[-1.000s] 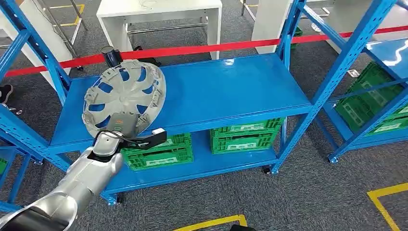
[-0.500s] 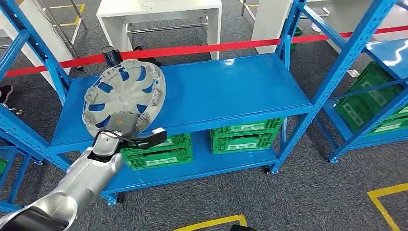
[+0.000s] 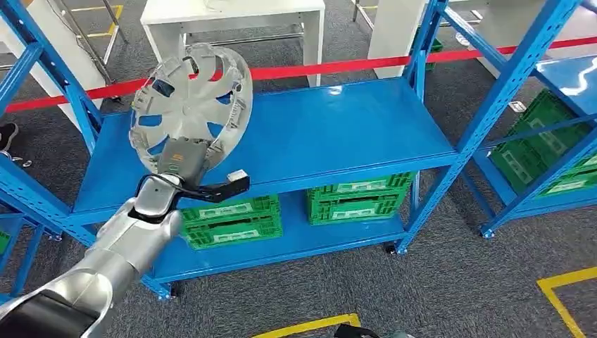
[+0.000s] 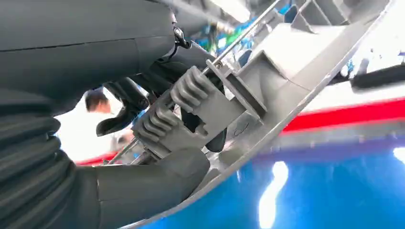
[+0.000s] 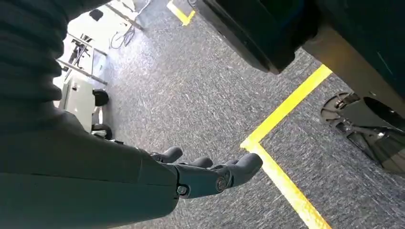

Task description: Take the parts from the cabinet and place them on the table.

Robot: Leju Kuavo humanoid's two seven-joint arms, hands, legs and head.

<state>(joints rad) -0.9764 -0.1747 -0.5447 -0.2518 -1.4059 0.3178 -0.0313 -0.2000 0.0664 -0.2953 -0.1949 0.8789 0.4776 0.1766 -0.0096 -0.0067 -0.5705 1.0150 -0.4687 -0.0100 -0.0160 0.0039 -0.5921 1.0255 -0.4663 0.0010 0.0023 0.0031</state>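
Head view, lower left of the frame: the silver left arm rises from the bottom corner, and the left hand (image 3: 181, 163) grips the lower rim of the hubcap (image 3: 191, 104). The left wrist view gives the grip close up: thumb and dark fingers (image 4: 125, 98) clamped on a ribbed clip at the part's edge, the grey rim running diagonally across the picture. The hubcap sits in the upper left of the head view, held nearly upright and clear of the blue shelf (image 3: 338, 130); its top edge overlaps the red tape (image 3: 338, 67) beyond.

The right hand (image 5: 210, 174) hangs over grey carpet beside a yellow floor line (image 5: 286, 114) in the right wrist view, its fingers stretched out and slightly apart, holding nothing.

Lower in the head view, under the shelf, two stacks of green crates (image 3: 359, 197) stand on the bottom tier (what they hold cannot be made out). Further back, at the top centre, a white table (image 3: 232, 17) stands behind the tape.

By my reading the task is at its first half: the part is gripped and lifted off the shelf, but the carry and the set-down on a table are not yet done. Whether that white table is the target cannot be told.
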